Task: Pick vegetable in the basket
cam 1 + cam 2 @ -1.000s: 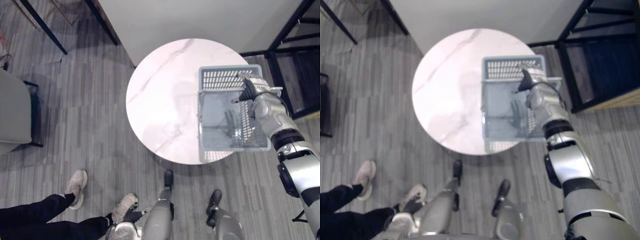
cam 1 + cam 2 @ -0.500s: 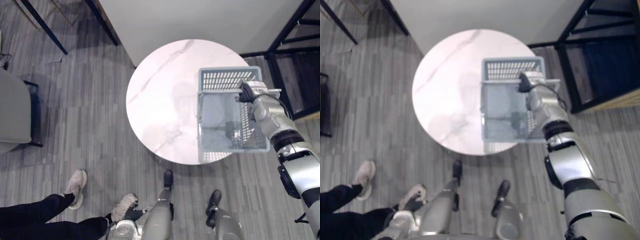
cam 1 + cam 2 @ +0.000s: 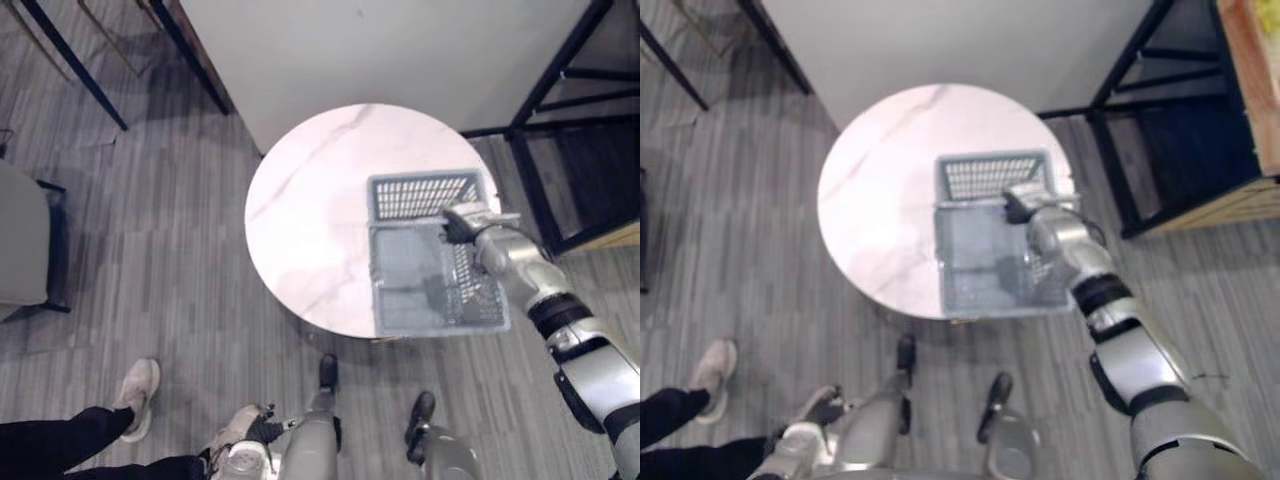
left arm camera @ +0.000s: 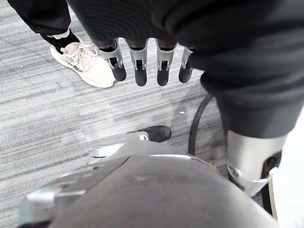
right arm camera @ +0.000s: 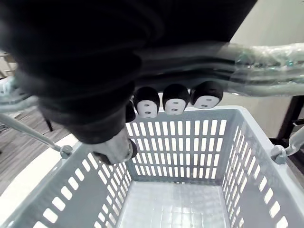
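Observation:
A grey plastic basket (image 3: 420,195) with slotted walls sits at the right side of the round white marble table (image 3: 310,200). My right hand (image 3: 462,222) is over its middle, fingers (image 5: 175,99) curled round the plastic-wrapped handle (image 5: 247,52). Through the right wrist view the basket's floor (image 5: 171,209) looks bare. My left hand (image 4: 140,71) hangs low beside my body, its fingers straight and holding nothing.
A black metal shelf frame (image 3: 560,100) stands close to the table's right. A white panel (image 3: 380,40) rises behind the table. A person's shoe (image 3: 135,385) and dark trouser leg are on the grey plank floor at the lower left. A grey chair (image 3: 20,240) is at far left.
My right hand's fingers, pointing down into the basket a second ago, have curled shut on the handle. The whole picture has shifted, so the camera moved.

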Motion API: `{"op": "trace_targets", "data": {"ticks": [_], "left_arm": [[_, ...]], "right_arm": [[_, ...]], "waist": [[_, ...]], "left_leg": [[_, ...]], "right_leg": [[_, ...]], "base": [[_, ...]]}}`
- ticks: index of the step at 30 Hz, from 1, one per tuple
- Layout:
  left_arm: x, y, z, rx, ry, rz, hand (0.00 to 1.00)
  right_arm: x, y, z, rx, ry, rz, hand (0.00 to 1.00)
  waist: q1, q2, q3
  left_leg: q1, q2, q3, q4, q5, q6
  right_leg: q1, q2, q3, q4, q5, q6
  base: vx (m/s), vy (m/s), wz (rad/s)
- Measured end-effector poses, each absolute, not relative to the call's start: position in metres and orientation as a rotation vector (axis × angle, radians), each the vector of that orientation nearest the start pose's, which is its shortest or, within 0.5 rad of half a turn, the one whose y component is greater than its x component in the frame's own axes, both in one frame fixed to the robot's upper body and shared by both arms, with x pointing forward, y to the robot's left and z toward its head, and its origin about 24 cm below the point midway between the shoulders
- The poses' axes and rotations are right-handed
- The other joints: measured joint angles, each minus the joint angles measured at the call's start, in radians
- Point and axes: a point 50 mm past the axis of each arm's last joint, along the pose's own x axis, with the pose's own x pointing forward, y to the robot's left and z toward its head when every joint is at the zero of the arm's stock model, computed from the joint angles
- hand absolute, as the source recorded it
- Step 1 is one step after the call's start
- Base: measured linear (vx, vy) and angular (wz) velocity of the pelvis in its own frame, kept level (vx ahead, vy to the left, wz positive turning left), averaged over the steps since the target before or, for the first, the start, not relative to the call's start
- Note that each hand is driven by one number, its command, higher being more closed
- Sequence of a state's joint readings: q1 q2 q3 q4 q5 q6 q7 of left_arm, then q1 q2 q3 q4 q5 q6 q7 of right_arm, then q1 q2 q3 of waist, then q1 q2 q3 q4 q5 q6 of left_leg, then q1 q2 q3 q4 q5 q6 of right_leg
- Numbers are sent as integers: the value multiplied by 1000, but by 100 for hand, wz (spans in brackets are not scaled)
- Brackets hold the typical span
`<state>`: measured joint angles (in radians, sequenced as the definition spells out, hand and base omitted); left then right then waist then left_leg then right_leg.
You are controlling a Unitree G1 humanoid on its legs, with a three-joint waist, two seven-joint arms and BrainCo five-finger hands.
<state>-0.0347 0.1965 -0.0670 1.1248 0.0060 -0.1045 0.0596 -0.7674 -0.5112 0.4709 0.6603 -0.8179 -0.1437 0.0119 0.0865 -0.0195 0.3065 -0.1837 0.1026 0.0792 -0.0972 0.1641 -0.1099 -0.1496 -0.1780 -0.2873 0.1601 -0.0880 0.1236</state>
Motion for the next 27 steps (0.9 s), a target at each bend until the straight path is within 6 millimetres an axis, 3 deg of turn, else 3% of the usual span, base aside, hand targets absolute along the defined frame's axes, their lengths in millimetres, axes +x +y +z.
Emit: {"op": "trace_targets", "data": {"ticks": [4, 8, 13, 17, 22, 26, 27], "left_arm": [[122, 226, -150, 245, 1026, 93, 0], [99, 228, -156, 251, 1087, 82, 0], [90, 228, -159, 285, 1124, 35, 0], [76, 225, -163, 300, 1169, 0, 0], [70, 220, -165, 289, 1185, -14, 0], [67, 221, -166, 321, 1197, -43, 0], [67, 221, -166, 330, 1197, -51, 0]], "right_arm": [[344, -148, 90, -1527, -251, 456, 100], [315, -150, 88, -1479, -332, 513, 100], [289, -160, 78, -1394, -309, 544, 100], [267, -177, 51, -1357, -187, 558, 100], [256, -203, 33, -1342, -63, 520, 100], [255, -237, 41, -1369, 6, 400, 100], [254, -254, 49, -1396, 26, 342, 100]], "waist": [[-16, -35, -62], [-47, -34, -145], [-62, -28, -179], [-82, -6, -237], [-89, 12, -250], [-116, 10, -249], [-121, 4, -245]], "left_leg": [[29, -2, 24, 0, -3, -3], [34, 2, 48, 0, -9, -1], [66, 22, 75, -6, -25, 2], [66, 27, 85, -6, -35, -1], [110, 23, 147, -6, -48, 9], [144, 4, 193, -3, -64, 21], [155, -5, 214, -2, -70, 26]], "right_leg": [[16, -2, 26, -6, 1, 2], [16, 10, 53, -31, 20, 4], [32, 34, 90, -58, 35, 4], [32, 39, 105, -74, 37, 7], [38, 37, 170, -78, 53, 11], [35, 31, 220, -55, 56, 15], [28, 24, 242, -44, 57, 18]], "base": [[-9, -1, -18], [-31, 3, -19], [-68, -12, -25], [-44, -2, -9], [-11, 11, -32], [23, 30, -37], [9, 90, -44]]}}
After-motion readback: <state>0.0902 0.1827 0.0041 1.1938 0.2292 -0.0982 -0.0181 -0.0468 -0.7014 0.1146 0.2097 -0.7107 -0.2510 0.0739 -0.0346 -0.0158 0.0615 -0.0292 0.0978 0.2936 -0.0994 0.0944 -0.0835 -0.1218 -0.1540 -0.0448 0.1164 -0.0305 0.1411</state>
